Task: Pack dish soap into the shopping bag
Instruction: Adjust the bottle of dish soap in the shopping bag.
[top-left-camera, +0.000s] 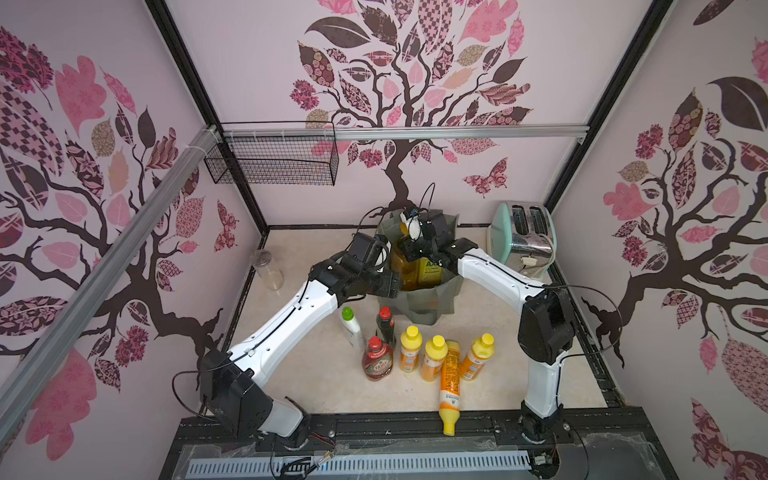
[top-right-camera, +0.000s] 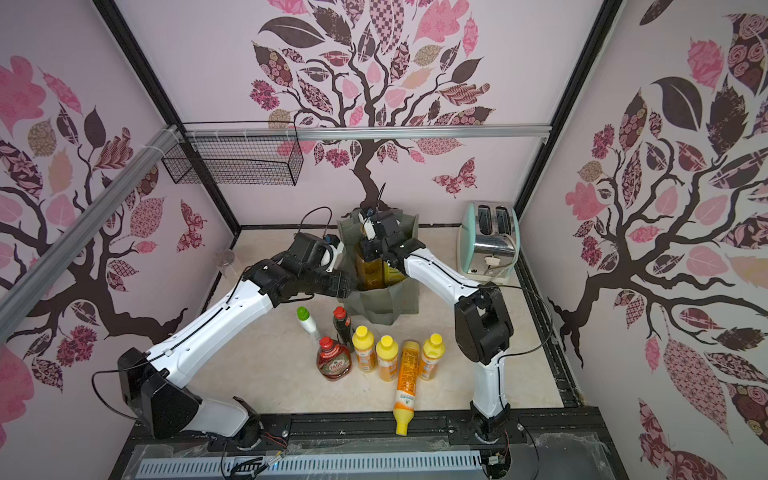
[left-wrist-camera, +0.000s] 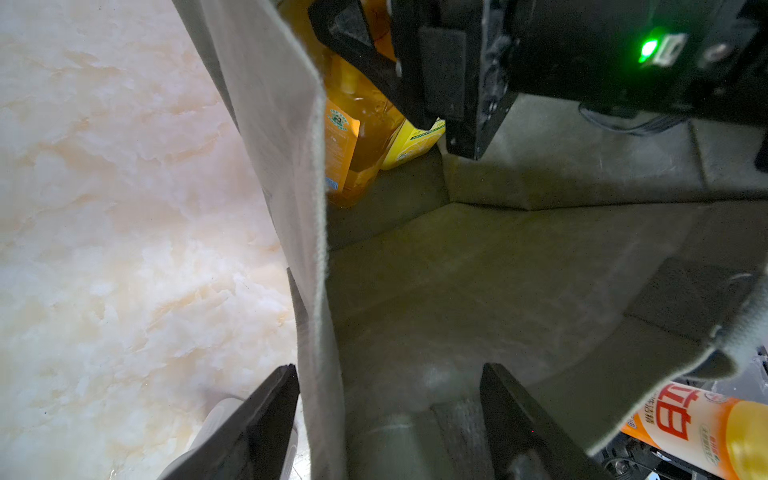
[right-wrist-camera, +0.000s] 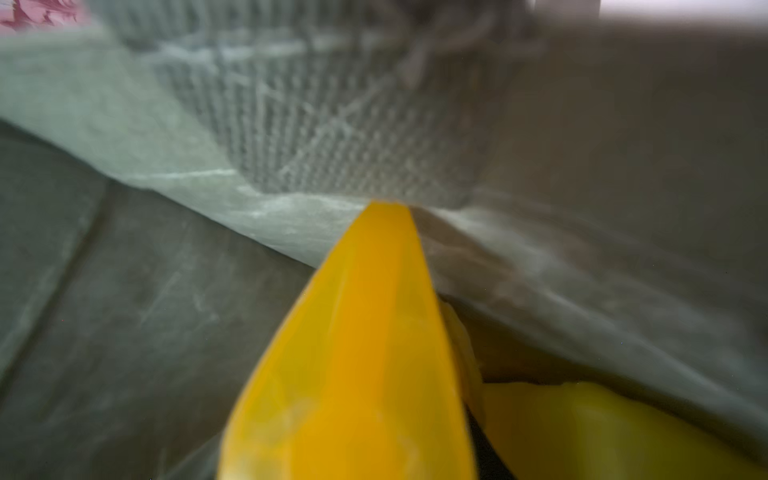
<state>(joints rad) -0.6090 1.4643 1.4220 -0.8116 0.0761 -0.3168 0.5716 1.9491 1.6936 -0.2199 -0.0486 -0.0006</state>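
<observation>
- small orange plastic bottle with yellow cap (top-left-camera: 451, 374): lies on its side on the marbled cream table (top-left-camera: 316, 374), cap over the black front rail, outside the bag.
- red Fairy bottle (top-left-camera: 378, 361): upright, left end of the front row.
- three upright small orange bottles with yellow caps (top-left-camera: 434, 359): one row; the lying bottle sits between the second and third.
- dark bottle with red cap (top-left-camera: 385, 326) and white bottle with green cap (top-left-camera: 352, 328): upright just behind the Fairy, near the bag's front wall.
- left gripper (left-wrist-camera: 386, 370): fingers wide apart, straddling the bag's side wall at the rim, one outside, one inside; nothing clamped.
- boxy grey-green fabric shopping bag (top-left-camera: 428, 303): stands open mid-table.
- tall orange pump bottle (left-wrist-camera: 353, 137) and tall yellow "AXE" pump bottle (top-left-camera: 432, 270): upright, side by side inside the bag's far part.
- right gripper (top-left-camera: 417, 249): down in the bag mouth over the two pump bottles; wrist view blurred, with a yellow pump spout (right-wrist-camera: 357, 353) filling it; cannot tell whether the fingers grip.
- clear glass jar (top-left-camera: 268, 270): far left.
- mint and chrome toaster (top-left-camera: 528, 241): far right corner.
- black wire basket (top-left-camera: 274, 162): on the back wall rail.
</observation>
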